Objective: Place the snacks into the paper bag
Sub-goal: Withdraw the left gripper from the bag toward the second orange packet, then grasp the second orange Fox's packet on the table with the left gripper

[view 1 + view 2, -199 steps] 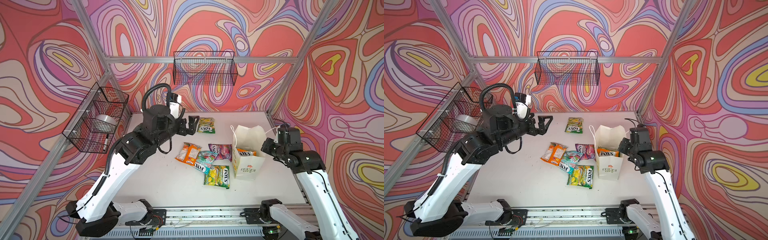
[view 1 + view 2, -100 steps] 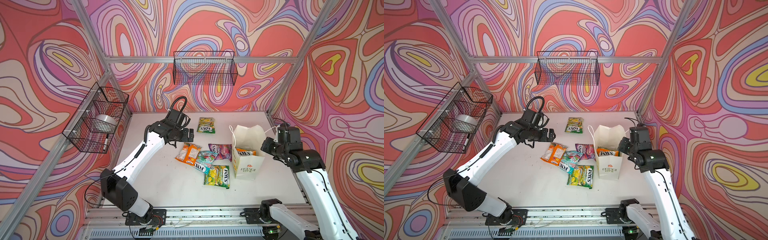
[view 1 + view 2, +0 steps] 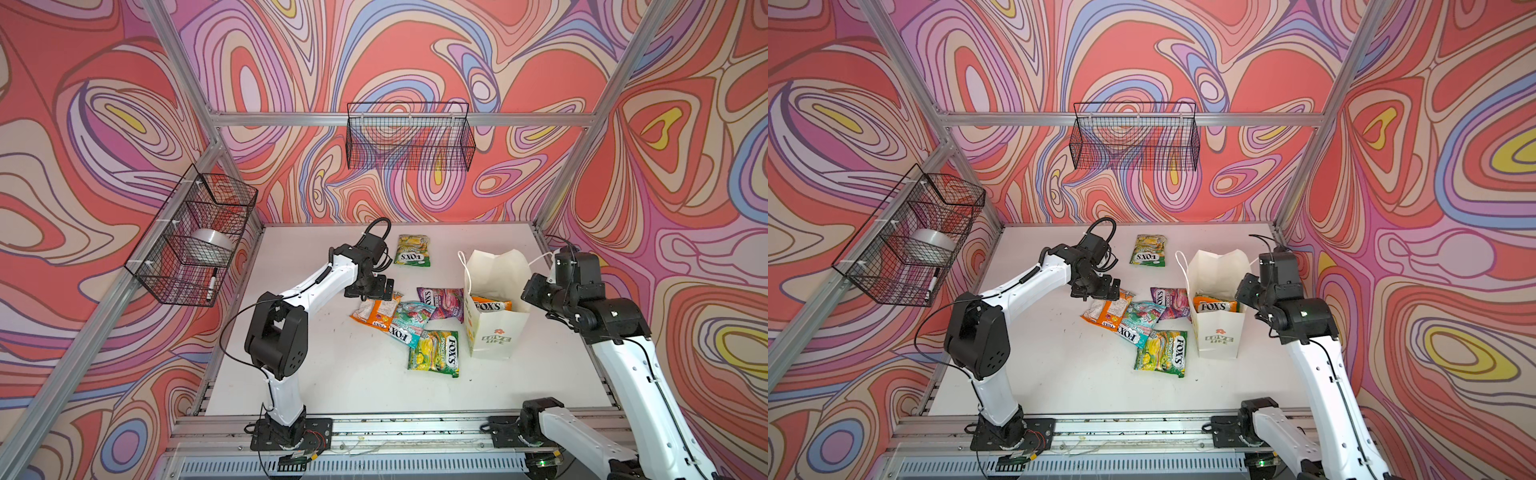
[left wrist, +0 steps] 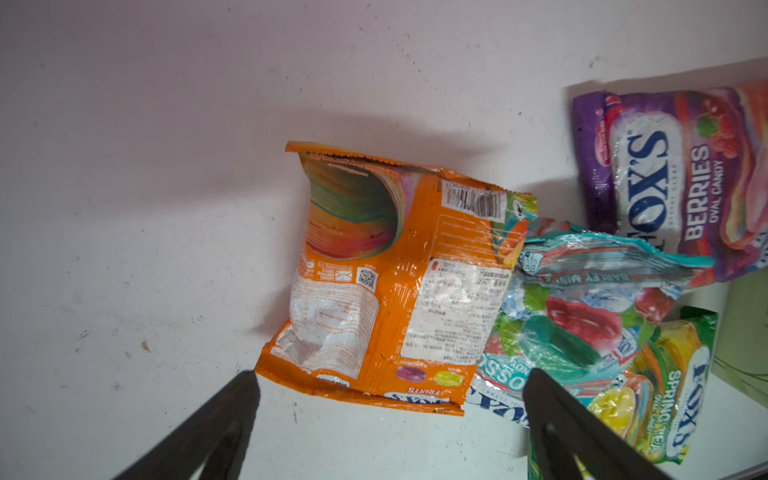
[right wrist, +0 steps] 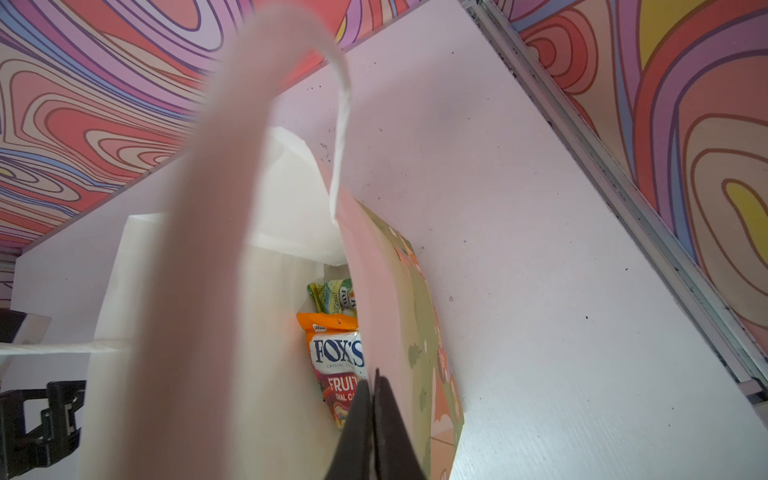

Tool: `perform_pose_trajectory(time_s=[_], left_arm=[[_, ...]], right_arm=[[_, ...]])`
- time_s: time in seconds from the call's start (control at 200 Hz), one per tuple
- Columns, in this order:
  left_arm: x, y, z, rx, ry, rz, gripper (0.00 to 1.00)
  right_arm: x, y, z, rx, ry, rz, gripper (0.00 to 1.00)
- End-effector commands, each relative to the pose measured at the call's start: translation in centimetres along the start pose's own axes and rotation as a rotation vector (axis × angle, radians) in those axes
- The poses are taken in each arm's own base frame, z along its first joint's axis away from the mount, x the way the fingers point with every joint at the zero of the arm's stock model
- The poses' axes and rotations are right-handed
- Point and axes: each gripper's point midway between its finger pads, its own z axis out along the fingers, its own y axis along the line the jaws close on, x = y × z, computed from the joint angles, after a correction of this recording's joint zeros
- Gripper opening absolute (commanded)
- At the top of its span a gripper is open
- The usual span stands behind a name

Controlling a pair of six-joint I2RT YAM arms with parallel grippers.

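Right now the left gripper [image 4: 392,378] is hovering, jaws spread wide and empty, over the orange packet [image 4: 374,291] lying back-side up on the table [image 3: 316,374]. The teal packet [image 4: 582,324] is overlapping its edge. At three o'clock from the pile the paper bag [image 3: 496,332] is standing upright, holding another orange snack [image 3: 490,306]. The right gripper [image 5: 374,380] is pinching the bag's rim, fully closed. A green packet [image 3: 411,251] is lying alone at twelve o'clock.

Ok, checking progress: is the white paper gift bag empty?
Not empty: the white paper gift bag holds an orange glossy FOX'S packet and a green plastic packet.
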Motion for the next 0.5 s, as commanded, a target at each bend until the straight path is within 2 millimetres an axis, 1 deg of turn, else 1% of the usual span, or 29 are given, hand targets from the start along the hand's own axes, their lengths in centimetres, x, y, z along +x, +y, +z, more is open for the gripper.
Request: perform_pose_trajectory(time_s=[0.0, 0.18, 0.346, 0.406, 0.496], left_arm=[[-0.4, 0.2, 0.7, -0.023, 0.028, 0.019, 1.0], [0.0, 0.2, 3.1, -0.032, 0.092, 0.013, 1.0], [0.7, -1.2, 3.8, 0.041, 0.113, 0.015, 1.0], [0.9, -1.1, 4.2, 0.035, 0.119, 0.019, 1.0], [1.2, -0.6, 4.9, 0.003, 0.137, 0.011, 1.0]], right_arm=[[-1.6, 0.7, -1.0, -0.033, -0.061, 0.021, 0.0], [-1.9, 0.7, -1.4, -0.028, -0.069, 0.018, 0.0], [-2.0, 0.5, -1.6, -0.022, -0.074, 0.016, 0.0], [-1.9, 0.4, -1.5, -0.018, -0.073, 0.013, 0.0], [-1.8, 0.5, -1.3, -0.022, -0.071, 0.016, 0.0]])
